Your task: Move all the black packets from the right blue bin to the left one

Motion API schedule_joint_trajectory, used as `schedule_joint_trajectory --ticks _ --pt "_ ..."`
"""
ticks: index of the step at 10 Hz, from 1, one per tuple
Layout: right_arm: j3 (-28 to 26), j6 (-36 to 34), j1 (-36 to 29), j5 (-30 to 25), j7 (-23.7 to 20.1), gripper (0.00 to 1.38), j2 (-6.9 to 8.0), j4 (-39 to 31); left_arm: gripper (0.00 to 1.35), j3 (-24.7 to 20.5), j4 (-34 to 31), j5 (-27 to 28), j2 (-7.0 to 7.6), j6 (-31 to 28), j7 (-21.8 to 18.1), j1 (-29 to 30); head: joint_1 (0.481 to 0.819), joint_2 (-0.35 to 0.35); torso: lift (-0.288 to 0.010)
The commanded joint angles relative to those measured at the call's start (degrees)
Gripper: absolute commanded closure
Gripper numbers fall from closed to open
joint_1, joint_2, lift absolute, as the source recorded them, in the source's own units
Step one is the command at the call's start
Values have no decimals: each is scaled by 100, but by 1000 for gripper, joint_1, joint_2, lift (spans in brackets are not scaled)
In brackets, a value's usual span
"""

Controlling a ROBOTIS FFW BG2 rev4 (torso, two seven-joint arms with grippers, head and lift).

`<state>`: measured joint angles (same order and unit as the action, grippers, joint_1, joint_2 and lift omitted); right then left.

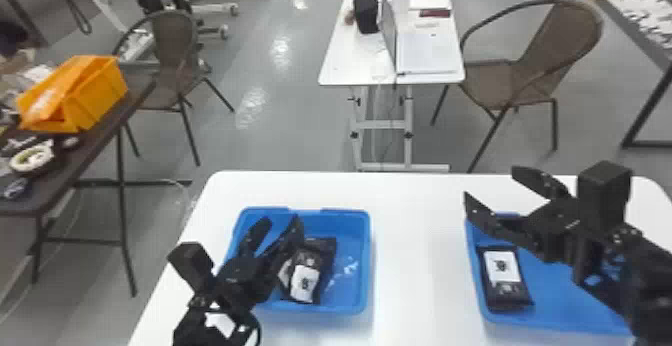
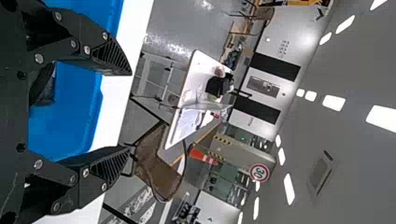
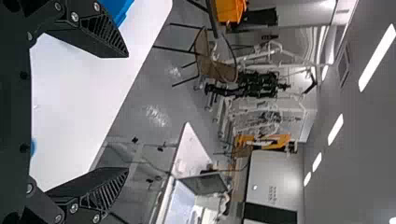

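Over the left blue bin (image 1: pixel 364 270) my left gripper (image 1: pixel 284 226) stands open, nothing between its fingers. In that bin lie black packets (image 1: pixel 306 276) with white labels, partly overlapping and partly behind the gripper. The right blue bin (image 1: pixel 560 307) holds one black packet (image 1: pixel 506 277) lying flat along its left side. My open right gripper (image 1: pixel 491 184) is above that bin's far left corner, beyond the packet and not touching it. The left wrist view has the left gripper (image 2: pixel 130 109) with fingers apart; in the right wrist view the right gripper (image 3: pixel 128 113) is also spread and holds nothing.
Both bins rest on a white table (image 1: pixel 420 250), with a strip of tabletop between them. Past its far edge are a second white table (image 1: pixel 360 65) with a laptop and two brown chairs. A dark side table with an orange bin (image 1: pixel 97 97) stands at left.
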<state>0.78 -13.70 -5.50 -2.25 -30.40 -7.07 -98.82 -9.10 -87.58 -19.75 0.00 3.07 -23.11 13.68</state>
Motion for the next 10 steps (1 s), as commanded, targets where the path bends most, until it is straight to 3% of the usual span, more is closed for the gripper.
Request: schedule_joint_trajectory --ticks 1,4,6,9,10 --pt "-544 -98 -338 146 60 183 92 29 185 22 -171 -125 -15 27 -1 -6 695 109 0" --pt "-1054 -318 -830 559 430 183 92 223 180 -39 -435 -187 -15 36 -1 12 695 15 0" --pt "-1045 -300 -945 603 676 183 101 539 180 -57 -435 -213 -15 98 -1 38 695 -19 0" --pt "-684 -247 -470 384 658 183 83 1339 185 -57 -444 -257 -15 80 -1 73 695 -14 0" --pt "-474 -309 -136 304 640 183 -23 1708 185 -74 -444 -283 -15 80 -1 82 695 -1 0"
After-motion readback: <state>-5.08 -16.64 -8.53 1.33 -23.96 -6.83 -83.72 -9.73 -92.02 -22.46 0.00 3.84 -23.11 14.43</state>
